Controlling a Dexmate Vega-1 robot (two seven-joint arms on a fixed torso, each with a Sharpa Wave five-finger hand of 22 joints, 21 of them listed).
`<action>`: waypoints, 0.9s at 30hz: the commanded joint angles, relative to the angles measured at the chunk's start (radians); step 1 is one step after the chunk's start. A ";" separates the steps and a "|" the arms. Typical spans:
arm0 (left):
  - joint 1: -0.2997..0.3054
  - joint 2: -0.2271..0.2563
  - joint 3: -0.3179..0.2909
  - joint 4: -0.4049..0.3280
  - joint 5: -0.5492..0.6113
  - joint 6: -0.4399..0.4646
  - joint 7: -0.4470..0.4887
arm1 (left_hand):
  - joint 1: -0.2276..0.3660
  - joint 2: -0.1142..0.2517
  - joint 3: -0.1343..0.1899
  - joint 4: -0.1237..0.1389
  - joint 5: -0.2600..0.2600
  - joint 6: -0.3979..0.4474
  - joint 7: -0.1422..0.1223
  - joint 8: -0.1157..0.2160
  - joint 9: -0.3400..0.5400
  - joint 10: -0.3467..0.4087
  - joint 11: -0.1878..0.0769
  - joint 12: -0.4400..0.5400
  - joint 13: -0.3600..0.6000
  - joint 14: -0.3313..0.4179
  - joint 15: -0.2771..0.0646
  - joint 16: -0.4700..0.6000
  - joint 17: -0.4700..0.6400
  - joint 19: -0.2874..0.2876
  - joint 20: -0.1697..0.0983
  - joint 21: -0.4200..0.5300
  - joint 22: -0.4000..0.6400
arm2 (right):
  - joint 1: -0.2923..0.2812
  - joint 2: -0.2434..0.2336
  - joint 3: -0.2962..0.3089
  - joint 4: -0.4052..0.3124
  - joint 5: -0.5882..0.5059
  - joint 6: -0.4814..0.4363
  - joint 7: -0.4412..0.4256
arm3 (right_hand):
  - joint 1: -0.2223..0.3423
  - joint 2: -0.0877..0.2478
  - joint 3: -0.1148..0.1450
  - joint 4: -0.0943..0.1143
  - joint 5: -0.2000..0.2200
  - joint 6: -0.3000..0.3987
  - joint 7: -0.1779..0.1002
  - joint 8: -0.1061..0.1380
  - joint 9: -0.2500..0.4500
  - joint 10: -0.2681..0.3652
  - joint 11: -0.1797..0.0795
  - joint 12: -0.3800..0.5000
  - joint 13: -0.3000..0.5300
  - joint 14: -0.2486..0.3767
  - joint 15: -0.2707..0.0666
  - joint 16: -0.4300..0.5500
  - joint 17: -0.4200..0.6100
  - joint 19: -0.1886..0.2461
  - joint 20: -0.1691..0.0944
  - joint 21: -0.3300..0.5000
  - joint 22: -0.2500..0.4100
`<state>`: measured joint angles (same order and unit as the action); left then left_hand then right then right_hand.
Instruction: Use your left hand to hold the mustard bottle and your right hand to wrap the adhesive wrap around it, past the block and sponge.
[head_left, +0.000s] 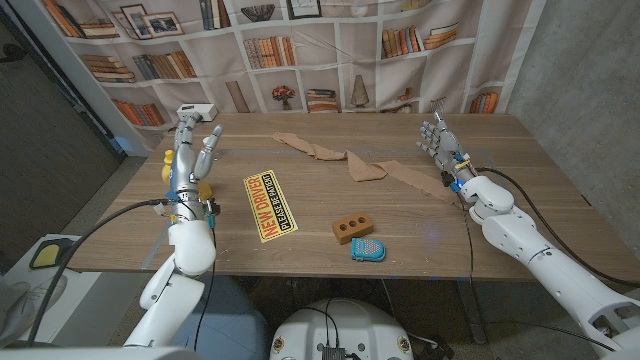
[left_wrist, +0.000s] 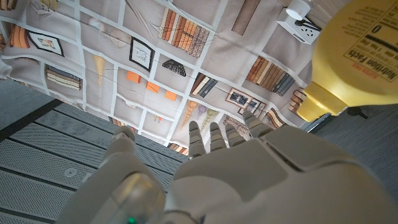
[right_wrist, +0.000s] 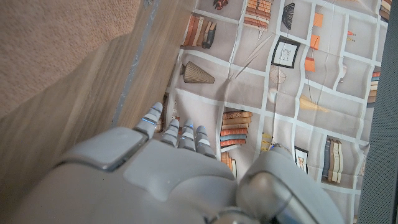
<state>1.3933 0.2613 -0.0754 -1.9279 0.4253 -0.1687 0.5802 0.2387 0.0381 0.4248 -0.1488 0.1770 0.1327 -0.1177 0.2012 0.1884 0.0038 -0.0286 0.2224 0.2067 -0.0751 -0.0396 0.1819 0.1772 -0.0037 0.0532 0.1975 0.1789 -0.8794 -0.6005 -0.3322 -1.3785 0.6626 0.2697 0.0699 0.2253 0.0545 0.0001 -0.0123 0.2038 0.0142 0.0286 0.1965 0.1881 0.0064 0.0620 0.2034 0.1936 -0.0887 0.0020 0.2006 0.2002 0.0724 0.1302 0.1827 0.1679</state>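
The left hand (head_left: 193, 150) stands open beside the mustard bottle (head_left: 172, 178); the right hand (head_left: 440, 142), fingers spread and empty, hovers near the tan adhesive wrap (head_left: 352, 160).

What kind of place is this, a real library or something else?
Probably a lab or studio, not a library: the bookshelves are printed on a wrinkled cloth backdrop, bare grey wall stands beside it, and cables trail across the wooden table.

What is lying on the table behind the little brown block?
Behind the brown block the tan adhesive wrap stretches across the wooden table. Its far end runs under the right hand, hidden there.
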 joint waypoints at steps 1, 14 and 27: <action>0.020 -0.009 -0.014 -0.025 0.014 0.021 0.030 | 0.014 -0.002 0.001 -0.001 -0.001 0.007 -0.001 0.000 0.002 0.006 -0.002 0.009 0.003 -0.004 -0.005 0.005 0.001 -0.004 -0.002 0.005 0.001 | -0.003 0.001 0.004 -0.004 0.007 -0.001 0.000 | -0.008 -0.003 -0.005 -0.005 0.000 0.006 0.004 0.002 0.004 0.003 0.000 0.000 0.004 -0.001 -0.003 0.004 0.002 -0.006 0.003 0.006 0.003; 0.059 -0.020 -0.034 -0.063 0.022 0.050 0.057 | 0.015 -0.003 -0.001 0.000 -0.001 0.007 -0.003 -0.002 0.002 0.005 -0.002 0.008 0.003 -0.004 -0.002 0.005 0.001 -0.006 0.001 0.003 0.001 | 0.003 0.001 -0.004 0.004 0.008 -0.010 0.011 | -0.008 -0.002 -0.005 -0.005 0.000 0.007 0.005 0.002 0.004 0.004 0.000 0.000 0.004 -0.002 -0.001 0.004 0.002 -0.006 0.003 0.006 0.003; 0.076 -0.030 -0.034 -0.087 0.046 0.090 0.079 | 0.021 -0.007 -0.001 -0.003 -0.001 -0.024 -0.015 -0.013 0.002 0.012 -0.011 0.011 0.003 0.007 0.000 0.008 0.001 0.000 0.001 0.005 0.001 | 0.003 0.001 -0.003 0.003 0.010 -0.016 0.008 | -0.008 -0.001 -0.005 -0.006 0.000 0.007 0.004 0.002 0.004 0.003 -0.001 0.000 0.004 -0.001 -0.002 0.004 0.002 -0.006 0.003 0.006 0.003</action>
<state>1.4544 0.2382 -0.1049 -1.9951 0.4568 -0.1077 0.6416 0.2464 0.0305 0.4248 -0.1488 0.1770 0.1195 -0.1306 0.1901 0.1884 0.0109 -0.0358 0.2290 0.2067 -0.0751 -0.0394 0.1819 0.1772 -0.0037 0.0534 0.1976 0.1767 -0.8776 -0.6001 -0.3343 -1.3769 0.6704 0.2588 0.0787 0.2253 0.0544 0.0002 -0.0123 0.2038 0.0143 0.0286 0.1965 0.1880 0.0064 0.0620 0.2034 0.1937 -0.0887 0.0020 0.2006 0.2002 0.0724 0.1302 0.1827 0.1679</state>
